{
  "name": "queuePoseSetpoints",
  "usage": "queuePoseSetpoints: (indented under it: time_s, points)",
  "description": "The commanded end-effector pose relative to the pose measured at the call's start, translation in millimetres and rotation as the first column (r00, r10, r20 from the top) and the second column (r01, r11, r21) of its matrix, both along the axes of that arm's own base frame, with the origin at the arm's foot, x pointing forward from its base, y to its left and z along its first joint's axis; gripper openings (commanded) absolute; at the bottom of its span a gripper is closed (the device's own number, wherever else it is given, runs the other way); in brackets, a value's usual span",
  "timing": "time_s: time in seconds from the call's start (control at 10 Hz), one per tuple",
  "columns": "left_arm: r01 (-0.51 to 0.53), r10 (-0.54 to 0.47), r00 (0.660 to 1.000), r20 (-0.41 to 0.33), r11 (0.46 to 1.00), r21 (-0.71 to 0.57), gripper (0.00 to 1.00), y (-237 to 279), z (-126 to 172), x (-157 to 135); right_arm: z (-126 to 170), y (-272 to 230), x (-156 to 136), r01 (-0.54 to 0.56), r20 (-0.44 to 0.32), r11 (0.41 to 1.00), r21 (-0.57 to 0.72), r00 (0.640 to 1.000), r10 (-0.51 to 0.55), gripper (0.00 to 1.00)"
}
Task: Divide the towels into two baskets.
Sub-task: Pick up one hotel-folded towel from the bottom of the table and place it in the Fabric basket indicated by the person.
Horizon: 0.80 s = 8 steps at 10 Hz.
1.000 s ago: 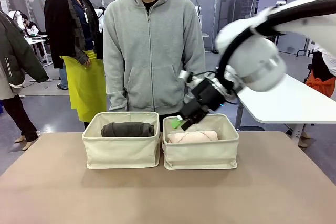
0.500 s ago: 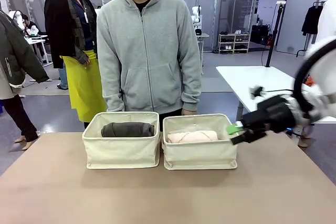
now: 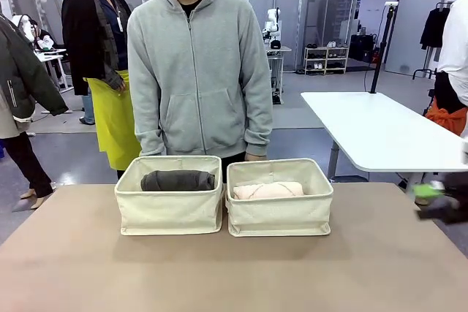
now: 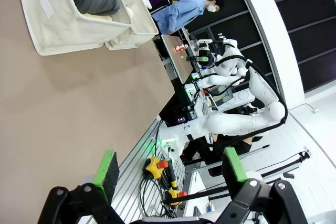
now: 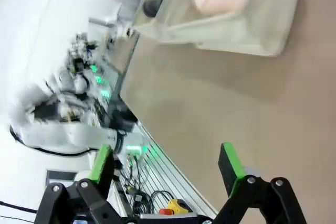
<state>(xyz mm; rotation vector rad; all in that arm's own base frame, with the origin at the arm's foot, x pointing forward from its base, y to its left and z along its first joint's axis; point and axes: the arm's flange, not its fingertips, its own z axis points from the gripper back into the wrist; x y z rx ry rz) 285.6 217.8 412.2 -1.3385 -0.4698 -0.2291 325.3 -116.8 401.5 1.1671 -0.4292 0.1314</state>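
Two cream baskets are sitting side by side on the bench; the left basket is holding a dark grey towel; the right basket is holding a pale pink towel; the right hand is hanging wide and empty at the bench's right edge; the left hand is gaping wide, gripping nothing.

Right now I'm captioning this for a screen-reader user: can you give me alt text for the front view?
Two cream canvas baskets sit side by side on a tan table: the left basket holds a dark grey towel, the right basket a pale pink towel. A person in a grey hoodie stands behind them.
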Motion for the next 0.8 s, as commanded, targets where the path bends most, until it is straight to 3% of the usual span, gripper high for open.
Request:
queuePoseSetpoints:
  time_s: [0.0,0.1,0.3,0.6,0.7]
  points:
    - [-0.001,0.001,1.0,0.016,1.0,-0.009,1.0,1.7,2.6,-3.6,-44.6,-2.8,-116.0,0.084,0.022,0.993,0.088,0.996,-0.087,1.0]
    - [-0.001,0.001,1.0,0.016,1.0,-0.009,1.0,1.7,2.6,-3.6,-53.7,-14.0,-141.9,0.105,0.066,0.986,0.129,0.991,-0.114,1.0]
    - [-0.001,0.001,1.0,0.016,1.0,-0.009,1.0,1.7,2.6,-3.6,-65.4,-23.2,-181.3,0.162,0.084,0.97,0.181,0.98,-0.18,1.0]
    - [-0.001,0.001,1.0,0.016,1.0,-0.009,1.0,1.7,2.6,-3.6,-75.6,-20.7,-188.7,0.289,-0.01,0.944,0.161,0.956,-0.292,1.0]
    - [-0.001,0.001,1.0,0.016,1.0,-0.009,1.0,1.7,2.6,-3.6,-50.3,-132.8,-161.2,0.215,0.029,0.955,0.205,0.974,-0.225,1.0]
